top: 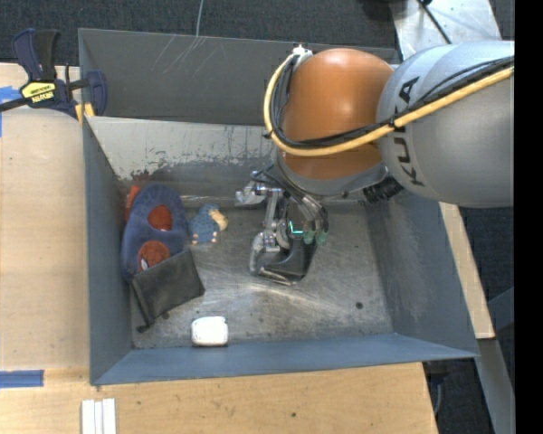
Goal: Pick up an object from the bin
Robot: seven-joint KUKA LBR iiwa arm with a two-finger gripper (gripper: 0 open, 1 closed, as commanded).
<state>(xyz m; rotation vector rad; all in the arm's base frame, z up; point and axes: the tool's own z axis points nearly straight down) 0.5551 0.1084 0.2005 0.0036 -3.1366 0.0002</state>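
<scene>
- Grey metal bin [407,269]: its floor lies bare around the gripper [283,262], which hangs low near the middle.
- I cannot tell how far the gripper is open, and nothing is plainly in its grasp.
- Nearest thing: a small blue-and-yellow toy [206,224], near on the view's left.
- Farther left lie a blue cloth [154,229], a dark pouch [167,285] and a white block [210,331].
- By my judgement nothing is picked yet; grasping and lifting remain.

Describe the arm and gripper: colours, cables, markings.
The arm is a rounded silver-grey shell with black KUKA lettering. An orange dome cover caps the wrist, ringed by yellow and black cables. The gripper below is dark metal with a green light.
</scene>
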